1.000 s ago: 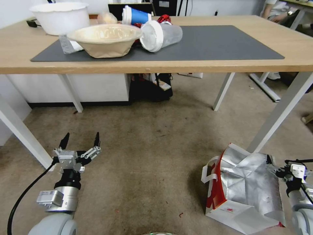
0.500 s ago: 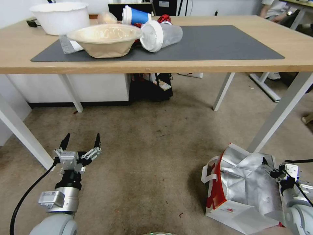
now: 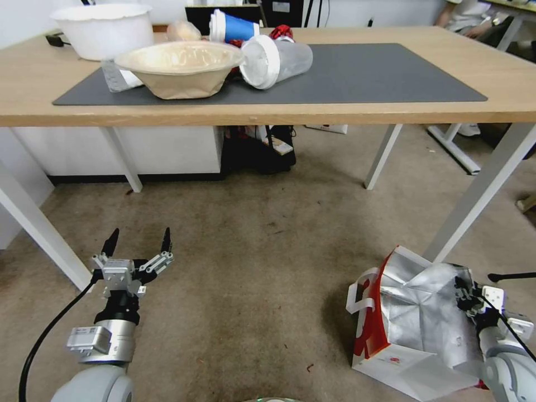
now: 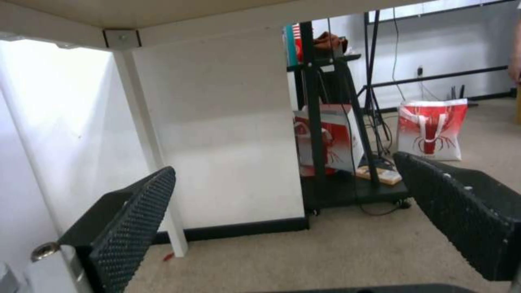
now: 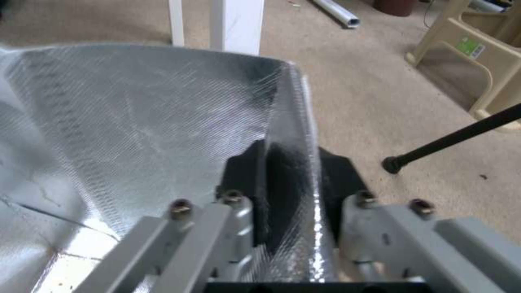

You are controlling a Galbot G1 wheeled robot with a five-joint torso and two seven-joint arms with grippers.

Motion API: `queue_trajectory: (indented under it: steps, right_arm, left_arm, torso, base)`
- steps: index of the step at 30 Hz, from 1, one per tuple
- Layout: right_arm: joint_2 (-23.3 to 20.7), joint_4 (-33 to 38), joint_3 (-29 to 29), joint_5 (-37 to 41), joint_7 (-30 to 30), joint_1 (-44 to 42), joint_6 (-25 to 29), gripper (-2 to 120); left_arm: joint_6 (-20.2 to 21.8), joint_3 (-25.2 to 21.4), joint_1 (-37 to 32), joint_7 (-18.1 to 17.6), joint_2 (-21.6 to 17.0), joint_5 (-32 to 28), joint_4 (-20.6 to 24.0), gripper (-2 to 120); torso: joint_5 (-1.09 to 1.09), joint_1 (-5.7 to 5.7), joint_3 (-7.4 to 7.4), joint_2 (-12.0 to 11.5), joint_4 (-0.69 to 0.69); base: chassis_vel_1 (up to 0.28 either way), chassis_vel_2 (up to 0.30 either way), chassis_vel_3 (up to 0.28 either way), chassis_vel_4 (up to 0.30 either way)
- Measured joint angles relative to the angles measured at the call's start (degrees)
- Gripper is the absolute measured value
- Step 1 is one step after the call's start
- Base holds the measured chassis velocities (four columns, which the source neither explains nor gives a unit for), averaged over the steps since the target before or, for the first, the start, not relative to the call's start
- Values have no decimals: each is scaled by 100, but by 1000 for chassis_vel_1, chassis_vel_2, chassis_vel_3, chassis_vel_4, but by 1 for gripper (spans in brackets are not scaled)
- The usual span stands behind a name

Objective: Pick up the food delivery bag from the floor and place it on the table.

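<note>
Foil-lined food delivery bag (image 3: pixel 416 315) on floor (image 3: pixel 251 279) — right gripper (image 5: pixel 290 171) fingers pinching rim; left gripper (image 3: pixel 138 243) fingers spread.

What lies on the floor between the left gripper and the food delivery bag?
Nothing: in the head view, bare stained floor separates the open left gripper from the food delivery bag.

Stained brownish carpet (image 3: pixel 262 262) runs to a white wall panel (image 3: pixel 167 148) with dark skirting.

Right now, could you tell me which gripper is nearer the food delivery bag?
Right. The right gripper clamps the food delivery bag at its foil edge; the left gripper hangs open, far across the floor.
</note>
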State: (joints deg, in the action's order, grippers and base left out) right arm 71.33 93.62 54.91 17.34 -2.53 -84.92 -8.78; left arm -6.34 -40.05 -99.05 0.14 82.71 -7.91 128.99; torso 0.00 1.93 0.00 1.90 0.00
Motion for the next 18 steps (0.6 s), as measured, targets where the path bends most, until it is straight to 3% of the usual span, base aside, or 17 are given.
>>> queue_trajectory:
  steps: [5, 18]
  right_arm:
    - [9, 0, 19, -13, -11, -4, 58, 0]
    - [157, 183, -46, 32, -11, -84, 397, 0]
  left_arm:
    - [0, 0, 1, 1, 15, -10, -22, 100]
    - [-17, -23, -10, -26, 17, -46, -6, 100]
  torso:
    - [0, 0, 0, 0, 0]
    - [0, 0, 0, 0, 0]
  base:
    - [0, 0, 0, 0]
    - [0, 0, 0, 0]
